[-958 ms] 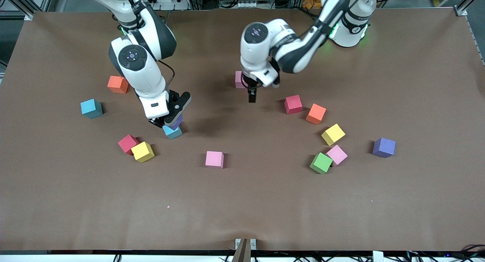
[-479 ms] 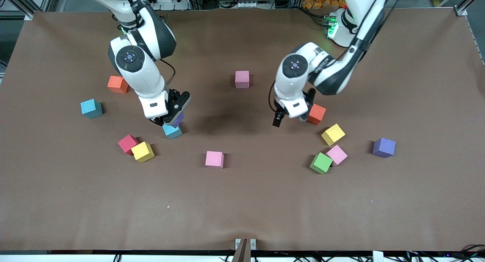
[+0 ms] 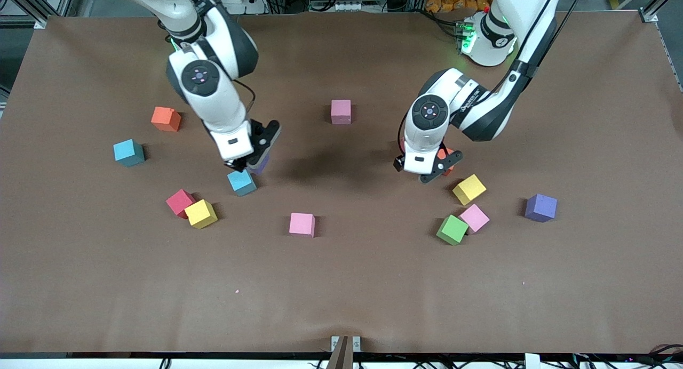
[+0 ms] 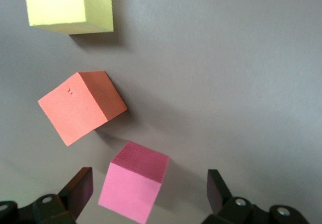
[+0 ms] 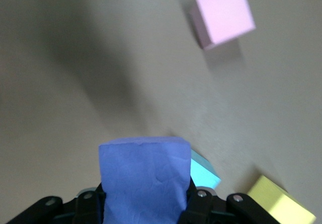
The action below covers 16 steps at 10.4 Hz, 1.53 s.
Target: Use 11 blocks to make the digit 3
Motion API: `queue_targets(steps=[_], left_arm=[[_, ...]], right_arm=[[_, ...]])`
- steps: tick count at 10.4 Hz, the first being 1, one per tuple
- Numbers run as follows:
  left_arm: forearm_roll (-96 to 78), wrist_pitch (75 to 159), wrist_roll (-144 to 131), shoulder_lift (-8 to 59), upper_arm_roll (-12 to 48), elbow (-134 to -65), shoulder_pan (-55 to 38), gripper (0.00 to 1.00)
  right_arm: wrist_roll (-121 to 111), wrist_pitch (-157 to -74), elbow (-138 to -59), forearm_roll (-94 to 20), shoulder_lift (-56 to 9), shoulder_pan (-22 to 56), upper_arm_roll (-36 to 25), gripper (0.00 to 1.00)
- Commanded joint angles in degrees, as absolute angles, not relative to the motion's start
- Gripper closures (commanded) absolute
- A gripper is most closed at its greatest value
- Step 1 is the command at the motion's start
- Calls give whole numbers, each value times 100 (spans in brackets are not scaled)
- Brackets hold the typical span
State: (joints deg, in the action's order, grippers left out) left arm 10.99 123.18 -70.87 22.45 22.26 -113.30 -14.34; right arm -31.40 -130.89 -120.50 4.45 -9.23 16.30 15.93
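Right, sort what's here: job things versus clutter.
Job:
- purple block, shut in the right gripper
- red block, under the open left gripper
- the other blocks, such as the green block

Lying about:
- bracket at the table's near edge
- pink speck

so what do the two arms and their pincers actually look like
Both arms are glossy white with dark grey joint sections and a round dark cap on the wrist. Black cables run along them, and green lights glow at the bases. The left pincer and right pincer have black fingers.
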Motion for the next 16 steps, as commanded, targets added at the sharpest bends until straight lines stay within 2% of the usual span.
queue_targets(steps=[1, 2, 3, 6, 8, 10, 11, 13, 14, 16], left_arm=[[1213, 12435, -6165, 2040, 2346, -11732, -1398, 0], [1213, 12576, -6013, 2004, 2355, -11873, -1397, 0], [1213, 12742, -6003, 1952, 2364, -12022, -1397, 0], [1213, 13665, -5916, 1758, 2364, -12822, -1266, 0], [1213, 13676, -5915, 1793, 2364, -12841, -1257, 0], [1204, 13711, -5932, 1915, 2364, -12841, -1248, 0], [1195, 13781, -5967, 1960, 2364, -12823, -1248, 7], [1152, 14000, -6020, 2109, 2356, -12806, -1248, 10], [1151, 14097, -6029, 2153, 2355, -12806, -1248, 18], [1143, 14098, -6029, 2171, 2355, -12806, -1248, 49]], right_arm=[[-3549, -13480, -12216, 308, -1124, 2107, 1582, 47], [-3577, -13996, -12713, 299, -1116, 2109, 1669, 49], [-3568, -14662, -13205, 299, -1081, 1953, 2079, 50], [-3559, -14949, -13534, 299, -1099, 1609, 3065, 49], [-3586, -15073, -13622, 308, -1203, 1538, 3461, 48], [-3629, -15571, -13868, 342, -1414, 1477, 3655, 48], [-3647, -15757, -13965, 360, -1519, 1468, 3665, 48], [-3639, -16038, -14079, 369, -1660, 1433, 3674, 48], [-3647, -16519, -14298, 369, -1800, 1389, 3674, 48], [-3656, -16761, -14326, 395, -2030, 1397, 3665, 48]])
